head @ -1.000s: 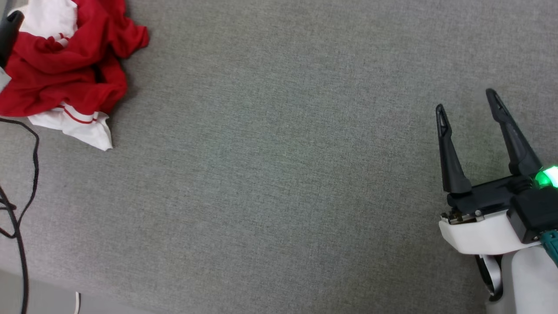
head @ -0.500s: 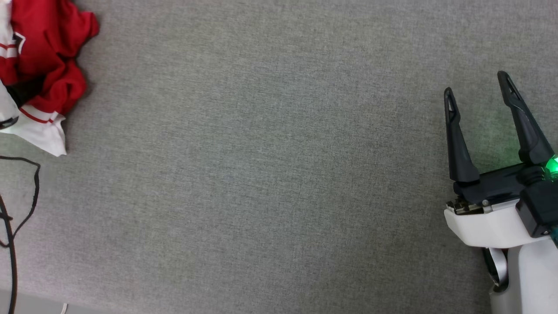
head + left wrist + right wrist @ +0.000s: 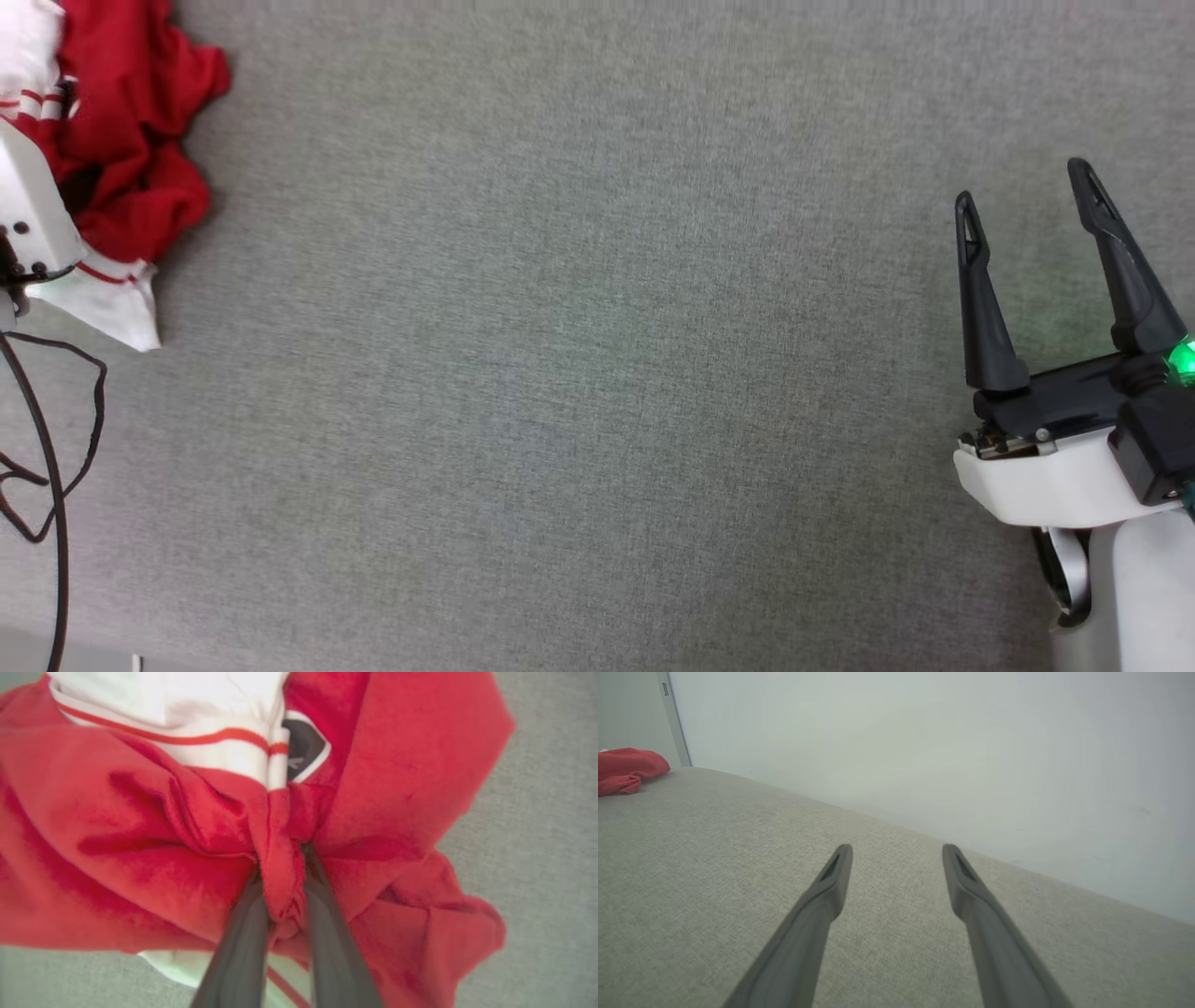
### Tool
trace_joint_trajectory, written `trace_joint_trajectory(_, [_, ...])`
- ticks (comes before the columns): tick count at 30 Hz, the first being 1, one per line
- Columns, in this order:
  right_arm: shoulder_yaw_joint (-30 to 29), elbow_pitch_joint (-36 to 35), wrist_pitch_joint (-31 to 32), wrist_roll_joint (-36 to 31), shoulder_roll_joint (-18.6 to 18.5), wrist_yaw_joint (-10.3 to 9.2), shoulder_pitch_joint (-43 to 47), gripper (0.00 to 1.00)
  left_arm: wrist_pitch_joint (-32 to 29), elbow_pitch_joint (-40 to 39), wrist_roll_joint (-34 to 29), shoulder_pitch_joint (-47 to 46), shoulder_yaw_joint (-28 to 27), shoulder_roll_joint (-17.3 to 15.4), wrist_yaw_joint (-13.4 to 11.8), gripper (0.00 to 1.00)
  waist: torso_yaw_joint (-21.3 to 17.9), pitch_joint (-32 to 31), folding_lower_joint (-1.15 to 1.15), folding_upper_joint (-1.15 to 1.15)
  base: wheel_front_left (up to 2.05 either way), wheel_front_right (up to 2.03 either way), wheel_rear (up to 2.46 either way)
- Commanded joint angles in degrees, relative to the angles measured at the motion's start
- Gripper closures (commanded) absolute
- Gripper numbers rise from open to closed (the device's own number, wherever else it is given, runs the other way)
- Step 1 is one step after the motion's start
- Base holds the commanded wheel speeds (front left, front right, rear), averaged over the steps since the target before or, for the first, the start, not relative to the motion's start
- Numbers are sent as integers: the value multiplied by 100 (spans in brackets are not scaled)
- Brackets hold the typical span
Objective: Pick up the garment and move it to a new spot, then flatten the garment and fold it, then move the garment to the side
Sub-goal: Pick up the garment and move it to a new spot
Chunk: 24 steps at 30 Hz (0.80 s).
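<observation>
Upper left of the head view: the garment [image 3: 131, 121] lies bunched in a crumpled heap on the surface. It is soft red jersey knit, with a white sleeve poking out at the bottom, its trim striped red. The left arm's pale wrist housing [image 3: 28, 224] overlaps the heap's left edge.

In the left wrist view, the left gripper [image 3: 281, 868] is clamped on a pinched ridge of red cloth, with the two dark fingers [image 3: 243, 933] squeezing the fold between them. A black, white-outlined printed patch [image 3: 303, 746] peeks out beside the striped white trim.

This reads as the pick-up step, with the grasp made. The next move probably calls for a lift high enough to clear the limp, draping cloth, then a carry rightward over the open surface.

Below the heap, a thin black cable [image 3: 56, 448] loops along the left edge. Across the middle stretches the grey woven surface [image 3: 597, 373], matte and finely grained. At the right edge, the right gripper [image 3: 1021, 182] hovers with its tapered fingers spread apart, holding nothing. A green light [image 3: 1184, 357] glows at its base.
</observation>
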<state>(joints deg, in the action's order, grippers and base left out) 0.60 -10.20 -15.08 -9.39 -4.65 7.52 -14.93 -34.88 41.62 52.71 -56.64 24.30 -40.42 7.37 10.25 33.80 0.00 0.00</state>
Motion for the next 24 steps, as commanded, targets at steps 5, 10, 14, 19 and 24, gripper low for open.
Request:
trace_joint_trajectory(5, [-5, 118, -14, 176, 89, -6, 155, 0, 444, -454, 5, -172, 554, -278, 7, 100, 32, -591, 0, 0, 0, 0, 0])
trace_joint_trajectory(10, [-31, 217, -14, 289, 145, -6, 301, 0, 628, -1141, -87, -433, 1248, -433, 7, 100, -14, -1023, 0, 0, 0, 0, 0])
trace_joint_trajectory(14, [-82, 269, -14, 376, 173, -6, 427, 0, 754, -1735, -99, -616, 1767, -469, 7, 100, -110, -1299, 0, 0, 0, 0, 0])
trace_joint_trajectory(19, [-115, 311, -14, 556, 184, -6, 522, 0, 839, -2395, -210, -810, 2401, -434, 7, 100, -408, -1547, 0, 0, 0, 0, 0])
trace_joint_trajectory(24, [-145, 357, -14, 801, 187, -6, 578, 0, 850, -2896, -308, -999, 2981, -254, 7, 100, -876, -1722, 0, 0, 0, 0, 0])
